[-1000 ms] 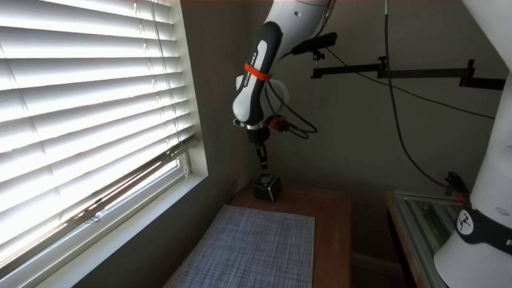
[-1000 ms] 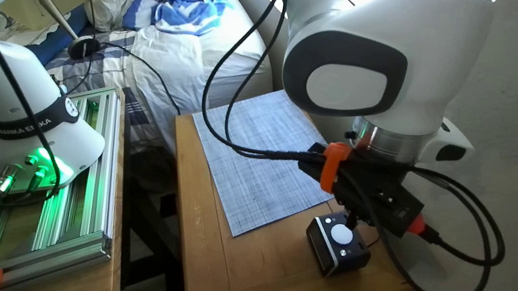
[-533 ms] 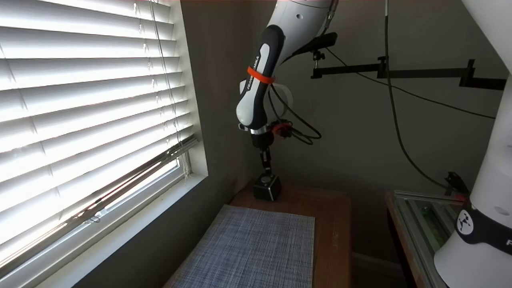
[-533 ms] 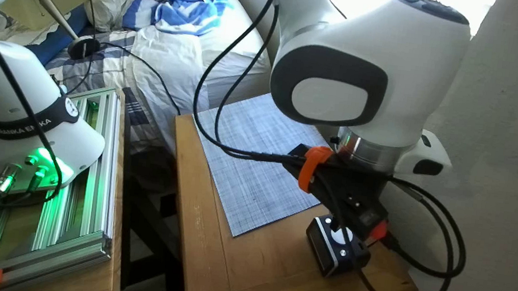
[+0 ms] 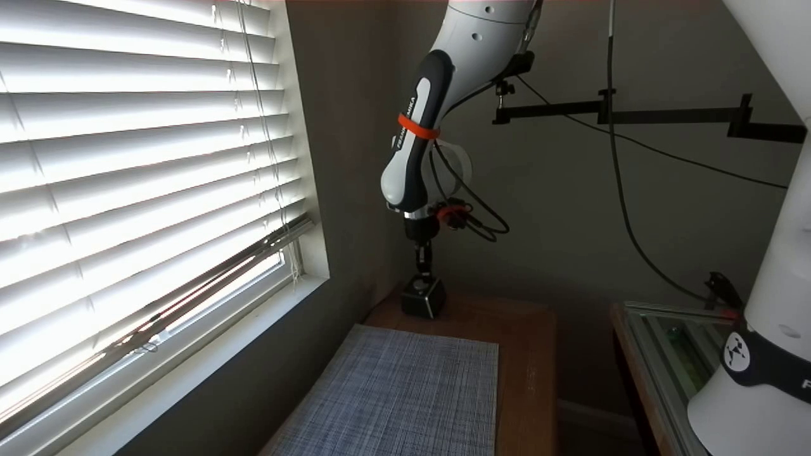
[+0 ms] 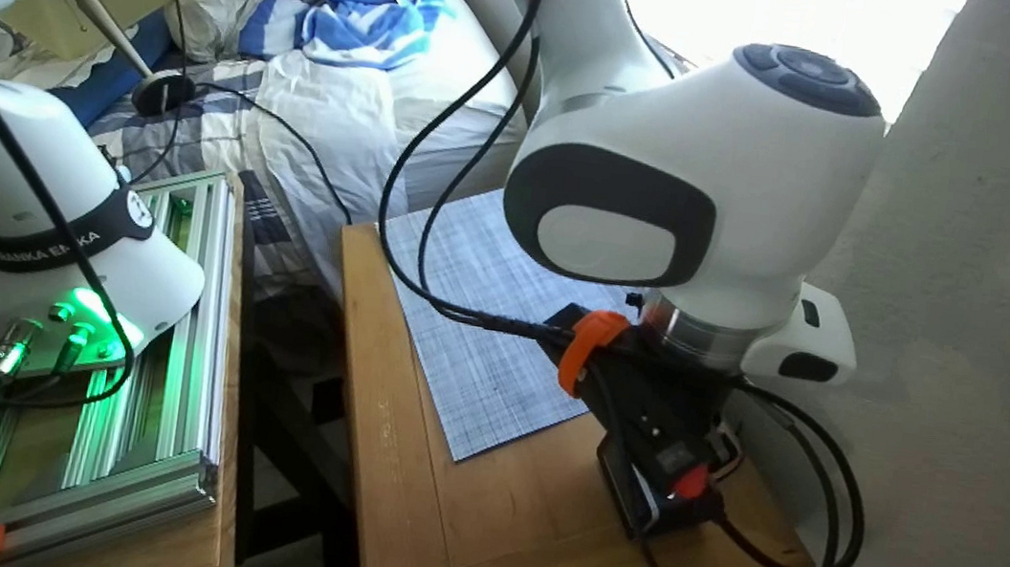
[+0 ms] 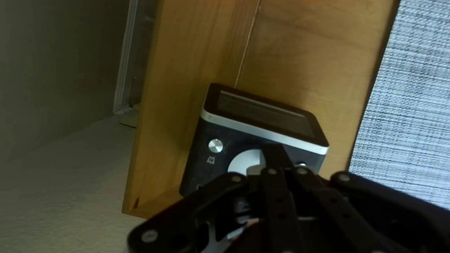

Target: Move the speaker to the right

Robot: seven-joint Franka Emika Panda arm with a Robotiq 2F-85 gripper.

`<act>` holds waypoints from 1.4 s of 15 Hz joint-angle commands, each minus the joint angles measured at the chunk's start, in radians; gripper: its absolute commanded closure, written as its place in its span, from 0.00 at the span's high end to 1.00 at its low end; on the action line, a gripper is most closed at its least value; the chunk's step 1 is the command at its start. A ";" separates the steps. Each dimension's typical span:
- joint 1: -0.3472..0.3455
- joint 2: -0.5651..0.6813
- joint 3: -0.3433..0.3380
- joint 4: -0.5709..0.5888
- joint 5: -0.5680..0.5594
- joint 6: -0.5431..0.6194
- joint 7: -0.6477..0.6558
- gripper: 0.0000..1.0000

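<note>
Since the earlier frames, the white robot arm (image 6: 761, 161) with dark grey panels has come lower in both exterior views, while nothing beneath it has shifted. Bed (image 6: 348, 110) with rumpled white sheets and a dark checked cover: in the background of an exterior view. Brown rectangular wooden table (image 6: 495, 523): stands apart from the arm's round white base (image 6: 149, 278). Grey-blue woven rectangular mat (image 5: 412, 392): lies flat on the table. Black jointed pincer (image 7: 276, 154): points downward, tips pressed together. Small, nearly black boxy speaker (image 7: 246, 138) with a silver-edged front: upright on the wood near one end of the table, just beside the mat without touching it. Pincer tips are over its top; whether they make contact, cannot tell. White round dial (image 7: 243, 161): on the speaker's top, partly covered by the tips in the wrist view. Silver round knob (image 7: 215, 145): same face as the dial, just beside it, much smaller.
</note>
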 commanded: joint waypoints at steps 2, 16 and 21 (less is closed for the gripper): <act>-0.020 0.024 0.015 -0.004 0.013 0.083 0.039 0.00; -0.002 0.086 -0.004 0.030 -0.021 0.098 0.114 0.00; 0.001 0.095 -0.008 0.033 -0.026 0.097 0.129 0.00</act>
